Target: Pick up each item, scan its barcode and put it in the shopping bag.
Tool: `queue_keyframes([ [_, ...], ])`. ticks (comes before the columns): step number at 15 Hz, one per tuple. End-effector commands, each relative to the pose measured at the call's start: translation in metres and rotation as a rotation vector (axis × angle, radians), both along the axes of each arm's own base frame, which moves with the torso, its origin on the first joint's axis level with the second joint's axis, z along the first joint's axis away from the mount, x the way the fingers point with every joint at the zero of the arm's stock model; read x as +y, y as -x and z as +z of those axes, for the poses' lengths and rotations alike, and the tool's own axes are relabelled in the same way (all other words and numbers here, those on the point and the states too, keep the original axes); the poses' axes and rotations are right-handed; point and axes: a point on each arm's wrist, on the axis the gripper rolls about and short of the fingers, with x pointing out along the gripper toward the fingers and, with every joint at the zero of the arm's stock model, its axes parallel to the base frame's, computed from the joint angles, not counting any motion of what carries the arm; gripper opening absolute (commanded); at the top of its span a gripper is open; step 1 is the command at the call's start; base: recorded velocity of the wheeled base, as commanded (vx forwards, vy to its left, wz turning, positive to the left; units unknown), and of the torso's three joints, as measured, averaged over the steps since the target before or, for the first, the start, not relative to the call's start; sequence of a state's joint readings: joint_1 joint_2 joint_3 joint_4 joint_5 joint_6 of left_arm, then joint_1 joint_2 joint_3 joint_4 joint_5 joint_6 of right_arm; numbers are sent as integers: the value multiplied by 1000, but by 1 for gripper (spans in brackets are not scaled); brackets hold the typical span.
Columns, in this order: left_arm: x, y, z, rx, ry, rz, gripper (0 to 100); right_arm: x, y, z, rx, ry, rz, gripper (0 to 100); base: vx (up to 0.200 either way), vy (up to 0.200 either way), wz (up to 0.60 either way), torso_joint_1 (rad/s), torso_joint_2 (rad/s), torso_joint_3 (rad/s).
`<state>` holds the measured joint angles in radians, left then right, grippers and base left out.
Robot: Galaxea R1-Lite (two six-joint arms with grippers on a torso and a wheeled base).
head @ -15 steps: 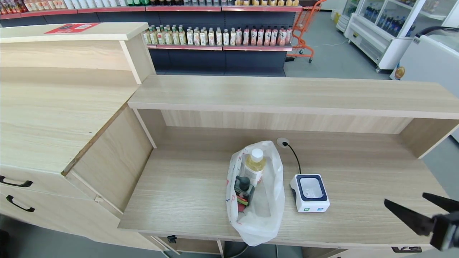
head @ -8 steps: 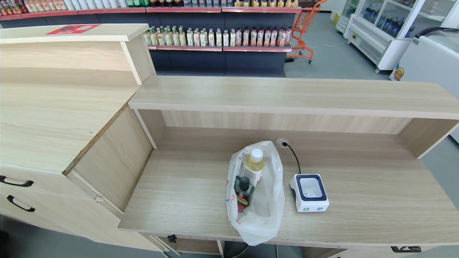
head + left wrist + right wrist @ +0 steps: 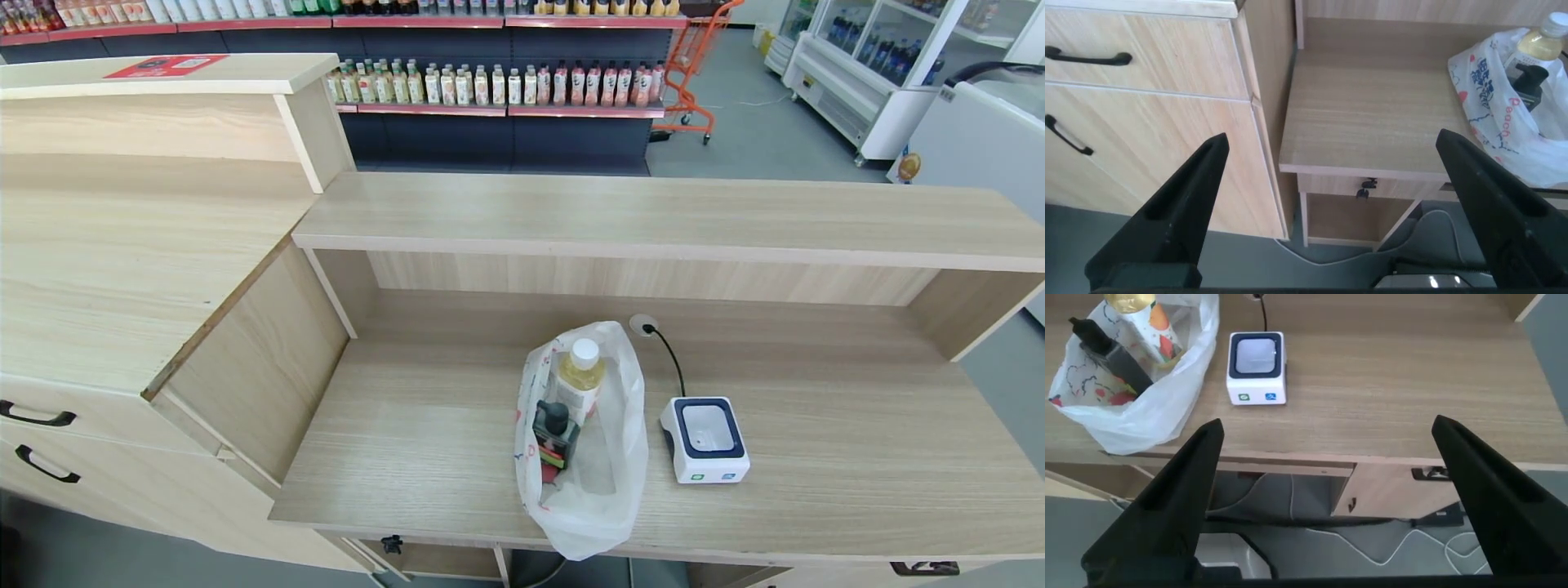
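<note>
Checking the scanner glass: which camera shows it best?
Head view: the scanner sits whole, window and cable clear. Right wrist view shows the scanner whole, cable cut off. Left wrist view faces mainly the drawer cabinet.

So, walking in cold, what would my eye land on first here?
Probably the white shopping bag lying open on the wooden counter, with a yellow white-capped bottle and a dark bottle inside. Beside it, on the robot's right, sits a small white scanner, its cable running to the back.

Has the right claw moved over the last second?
Yes. The right claw drew back toward the robot, from over the right end of the counter to beyond its near edge.
</note>
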<state>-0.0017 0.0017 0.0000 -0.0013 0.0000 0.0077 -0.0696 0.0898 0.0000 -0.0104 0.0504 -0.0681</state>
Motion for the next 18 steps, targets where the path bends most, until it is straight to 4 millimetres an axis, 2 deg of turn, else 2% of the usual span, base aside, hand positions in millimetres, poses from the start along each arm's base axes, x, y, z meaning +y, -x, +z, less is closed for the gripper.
queue_keyframes([
  [1, 0, 0, 0, 0, 0, 0, 100, 0, 0, 0, 3, -1, -1, 100, 0, 0, 0, 0, 0, 0],
  [9, 0, 0, 0, 1, 12, 0, 100, 0, 0, 0, 3, 1, -1, 100, 0, 0, 0, 0, 0, 0],
  [18, 0, 0, 0, 0, -18, 2, 100, 0, 0, 0, 3, -1, 1, 100, 0, -200, 0, 5, 3, 1],
])
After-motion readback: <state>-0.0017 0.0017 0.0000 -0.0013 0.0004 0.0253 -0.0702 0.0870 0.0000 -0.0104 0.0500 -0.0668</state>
